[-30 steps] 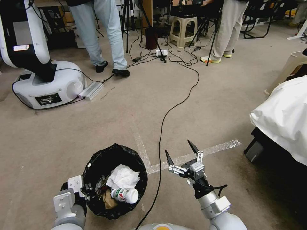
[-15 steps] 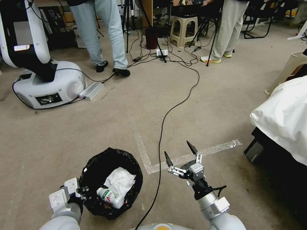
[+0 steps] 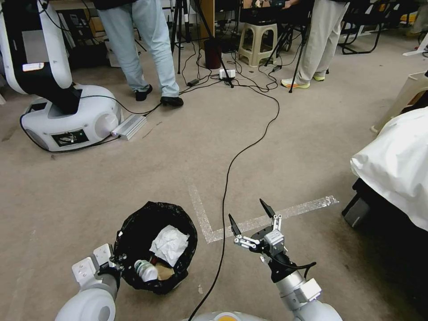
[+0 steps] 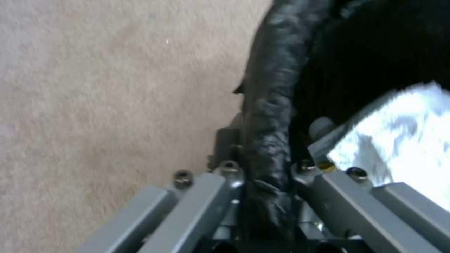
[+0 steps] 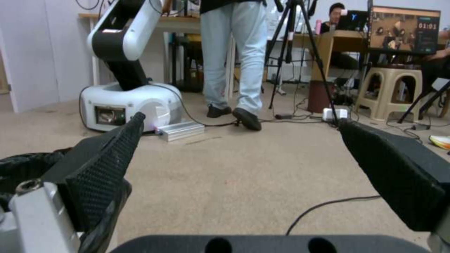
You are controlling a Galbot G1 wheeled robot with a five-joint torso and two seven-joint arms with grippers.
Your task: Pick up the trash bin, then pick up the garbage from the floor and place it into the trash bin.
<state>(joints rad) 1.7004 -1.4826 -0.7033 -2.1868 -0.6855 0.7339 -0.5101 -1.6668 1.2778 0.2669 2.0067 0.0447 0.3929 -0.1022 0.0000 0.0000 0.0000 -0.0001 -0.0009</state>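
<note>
One trash bin (image 3: 154,247) on the carpeted floor (image 3: 133,178), rim clamped in the left pincer (image 3: 117,263), holding one white tissue (image 3: 169,243), one small bottle (image 3: 145,271) with unreadable label, one brown paper bag (image 3: 166,272), right pincer (image 3: 252,220) spread apart, empty, just beside the black cable (image 3: 225,200).

The left arm reaches low and forward, its wrist bent in toward the trash bin (image 3: 133,232), and the left gripper (image 3: 117,263) is clamped on the bin's near rim: one finger outside the black bag, the other inside (the wrist camera shows the bagged rim pinched between them). The right arm stretches forward on the bin's other side, well apart from it, and the right gripper (image 3: 252,217) hangs with its two black fingers spread wide, holding nothing.
</note>
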